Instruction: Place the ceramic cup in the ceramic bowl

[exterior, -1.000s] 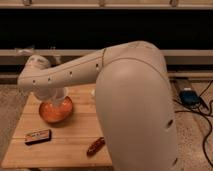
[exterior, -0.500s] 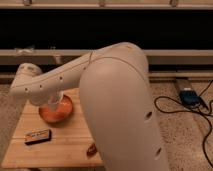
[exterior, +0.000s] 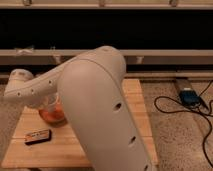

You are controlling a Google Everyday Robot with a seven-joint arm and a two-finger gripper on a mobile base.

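Observation:
The orange ceramic bowl [exterior: 54,118] sits on the left part of the wooden table [exterior: 136,102], half covered by my arm. My large white arm [exterior: 95,110] reaches across the view to the left, with its wrist end [exterior: 20,89] above and left of the bowl. The gripper [exterior: 49,104] hangs down from there just over the bowl, mostly hidden behind the forearm. The ceramic cup is hidden from view.
A dark flat bar with an orange label [exterior: 38,136] lies on the table in front of the bowl. A blue device [exterior: 189,96] with black cables lies on the speckled floor at the right. Dark shelving runs along the back.
My arm has swung further left and closer to the camera, covering more of the table and bowl. The brown item at the table's front edge is now hidden.

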